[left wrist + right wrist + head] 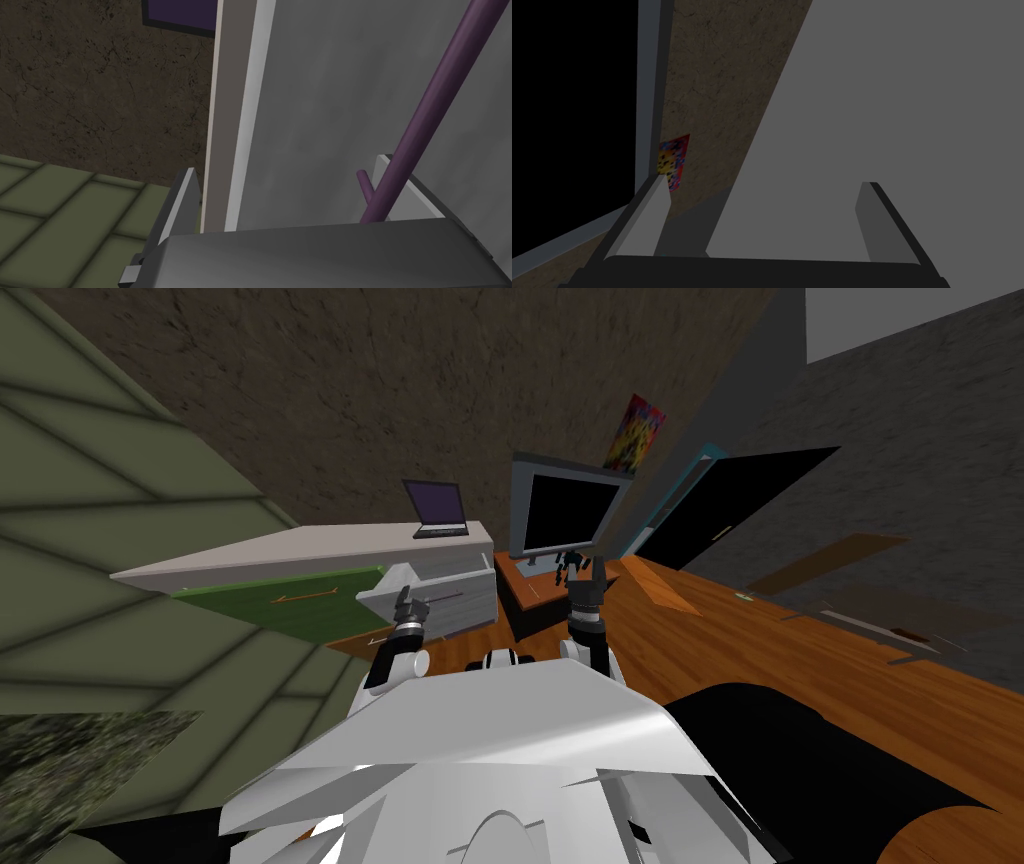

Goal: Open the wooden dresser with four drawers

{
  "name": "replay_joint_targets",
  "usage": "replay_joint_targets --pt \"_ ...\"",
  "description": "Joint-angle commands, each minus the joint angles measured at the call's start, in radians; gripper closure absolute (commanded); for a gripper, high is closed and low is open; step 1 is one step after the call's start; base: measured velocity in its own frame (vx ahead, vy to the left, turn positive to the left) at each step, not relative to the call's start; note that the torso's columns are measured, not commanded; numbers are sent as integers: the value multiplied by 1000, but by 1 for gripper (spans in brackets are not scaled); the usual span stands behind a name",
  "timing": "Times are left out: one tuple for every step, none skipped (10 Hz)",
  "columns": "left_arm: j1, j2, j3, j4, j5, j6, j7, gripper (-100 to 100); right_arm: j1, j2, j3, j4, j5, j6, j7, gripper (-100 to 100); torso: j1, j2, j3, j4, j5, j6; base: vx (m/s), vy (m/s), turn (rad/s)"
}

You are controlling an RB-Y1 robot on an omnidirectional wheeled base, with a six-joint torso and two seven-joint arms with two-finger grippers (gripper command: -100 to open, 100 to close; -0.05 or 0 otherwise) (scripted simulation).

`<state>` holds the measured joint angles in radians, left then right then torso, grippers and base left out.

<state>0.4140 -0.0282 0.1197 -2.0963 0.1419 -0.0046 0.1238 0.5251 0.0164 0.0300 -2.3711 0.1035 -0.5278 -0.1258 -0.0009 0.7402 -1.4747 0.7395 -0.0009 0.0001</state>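
I'm holding my left pincer wide at the top drawer of the grey dresser, its purple handle sitting between the fingers, just beside one. My right pincer is hanging wide, over by the monitor.

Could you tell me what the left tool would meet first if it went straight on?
Probably the grey drawer front, straight ahead between the open fingers of the left tool; the purple handle crosses just inside one finger. Depth is unclear.
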Motion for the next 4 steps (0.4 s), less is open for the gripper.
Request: replay_joint_targets --pt "1 0 0 1 0 1 0 0 0 0 0 0 0 0 0 0 1 -1 -1 0 0 0 0 0 0" --pt "1 0 0 2 0 1 0 0 0 0 0 0 0 0 0 0 1 -2 -1 -1 0 0 0 0 0" --pt "2 0 0 2 0 2 0 0 0 0 0 0 0 0 0 0 1 -2 -2 -1 1 0 0 0 0" --pt "2 0 0 2 0 2 0 0 0 0 0 0 0 0 0 0 1 -2 -1 -1 1 0 0 0 0"
